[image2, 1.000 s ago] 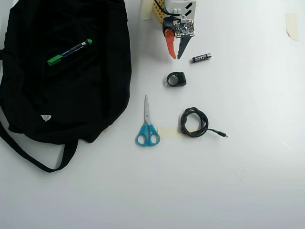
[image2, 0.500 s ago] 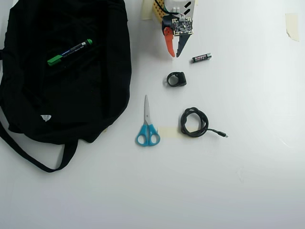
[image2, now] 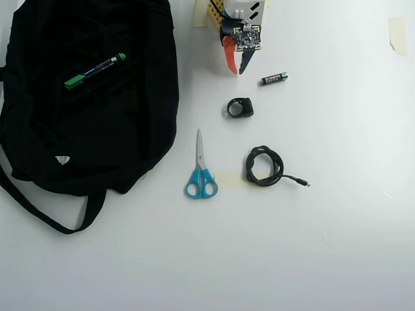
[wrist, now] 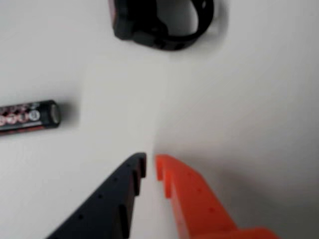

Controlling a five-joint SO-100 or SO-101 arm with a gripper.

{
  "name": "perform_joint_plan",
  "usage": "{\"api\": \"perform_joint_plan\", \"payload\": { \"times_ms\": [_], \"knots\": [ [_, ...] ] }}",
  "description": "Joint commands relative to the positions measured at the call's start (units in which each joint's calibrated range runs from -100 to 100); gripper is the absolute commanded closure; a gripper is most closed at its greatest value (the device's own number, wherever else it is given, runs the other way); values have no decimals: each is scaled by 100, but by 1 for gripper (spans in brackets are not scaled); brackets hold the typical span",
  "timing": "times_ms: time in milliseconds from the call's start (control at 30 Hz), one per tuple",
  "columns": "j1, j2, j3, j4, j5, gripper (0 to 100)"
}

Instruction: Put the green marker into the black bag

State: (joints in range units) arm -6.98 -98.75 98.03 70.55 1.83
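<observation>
Pincer (image2: 237,71) of mine has drawn back toward my base since a moment ago, its black and orange fingers nearly pressed together, holding nothing. Left in the overhead view, the green marker (image2: 94,70) lies atop the black bag (image2: 130,142); its light print is unreadable.

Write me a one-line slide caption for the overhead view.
Green-capped dark marker lying on the large black fabric bag, while the orange-and-black gripper sits empty near a small black battery.
</observation>
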Motion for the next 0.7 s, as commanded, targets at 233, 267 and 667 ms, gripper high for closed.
{"api": "perform_joint_plan", "payload": {
  "times_ms": [233,267,667],
  "knots": [
    [-27,-91,125,198,21,98],
    [-27,-83,125,198,21,98],
    [-27,-83,125,198,0,98]
  ]
}}
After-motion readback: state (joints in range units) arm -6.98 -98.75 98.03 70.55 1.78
